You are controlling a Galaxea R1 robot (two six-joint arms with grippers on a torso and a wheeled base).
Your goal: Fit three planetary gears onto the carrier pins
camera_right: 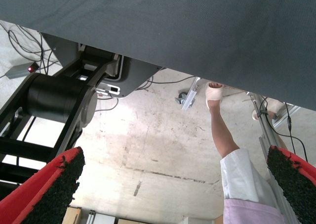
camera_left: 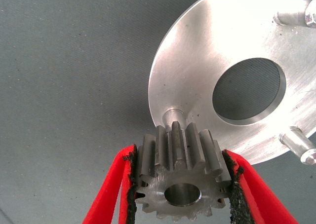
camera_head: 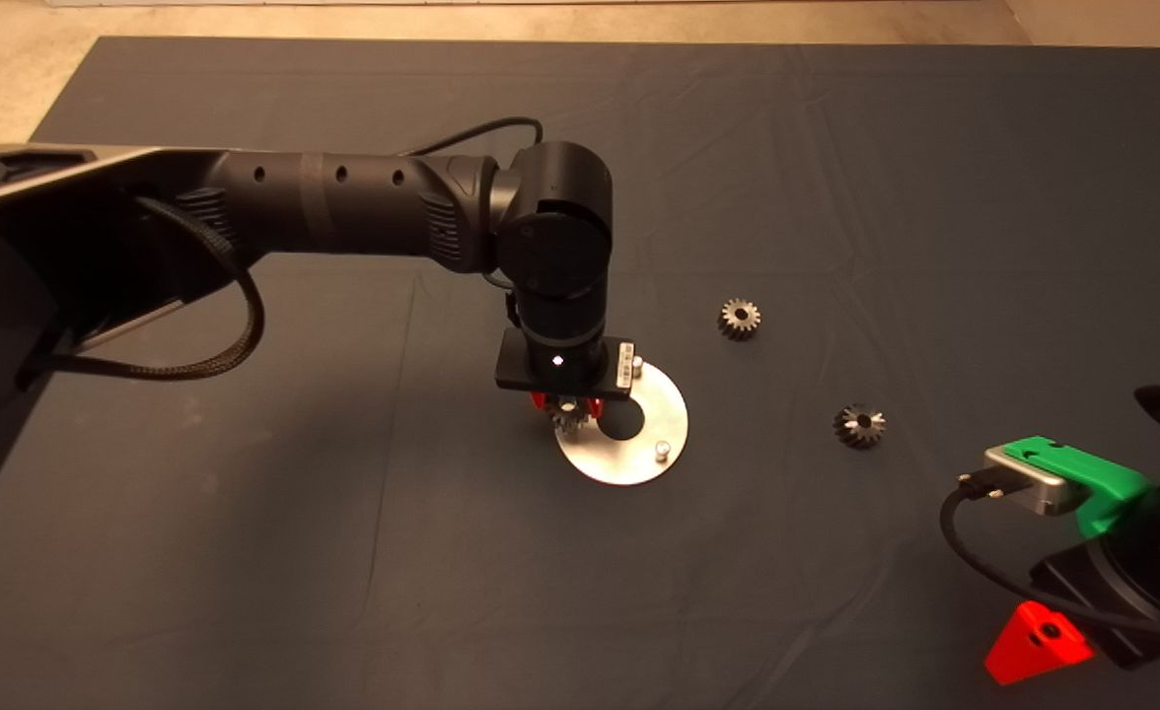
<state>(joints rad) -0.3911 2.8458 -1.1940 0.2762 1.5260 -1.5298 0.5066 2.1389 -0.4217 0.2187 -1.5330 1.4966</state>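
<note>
My left gripper [camera_head: 568, 406] hovers over the near-left rim of the round shiny carrier disc [camera_head: 612, 461], shut on one planetary gear [camera_left: 180, 182]. In the left wrist view the red fingers [camera_left: 118, 184] clamp the gear's toothed sides, its bore facing the camera. It sits just above one carrier pin [camera_left: 174, 116] and does not rest on it. Two other pins [camera_head: 637, 367] [camera_head: 662, 450] stand bare. Two loose gears [camera_head: 739, 319] [camera_head: 858, 425] lie on the mat right of the disc. My right gripper [camera_right: 175, 157] is parked open at the lower right.
The dark mat [camera_head: 245, 552] covers the table, with its far edge at the top and bare floor beyond. The right wrist view looks under the mat's edge at the floor, the robot base [camera_right: 54, 98] and a person's leg [camera_right: 222, 140].
</note>
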